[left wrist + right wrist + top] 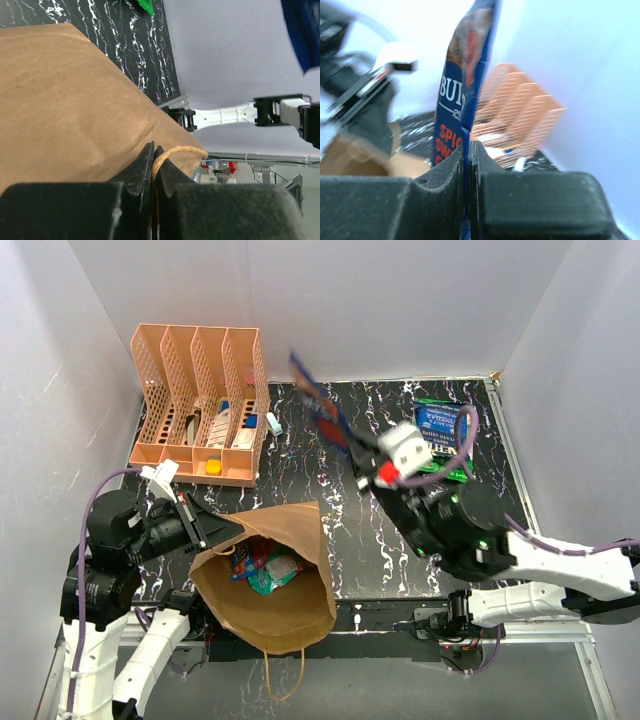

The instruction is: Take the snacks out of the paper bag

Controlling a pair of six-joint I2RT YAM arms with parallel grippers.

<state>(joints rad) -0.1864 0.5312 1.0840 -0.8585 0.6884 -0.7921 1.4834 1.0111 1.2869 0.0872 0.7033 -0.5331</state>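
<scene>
The right pincer [368,458] is clenched on the lower edge of a dark blue packet [320,405] and holds it in the air, above the bench [340,540]. The long axis of the packet runs straight out from the fingertips, up and away toward the back wall. The packet is thin and shiny, with white and orange-red letters.

Bare bench is under this pincer, and the green bag [440,420] lies flat just to its right, so I judge the packet should be set down there.

The left pincer [225,532] is clenched on the twisted handle [180,150] of the paper bag [300,625]. Teal and red packets [265,565] lie inside the bag, just beyond that pincer and well to the left of the right one.
</scene>
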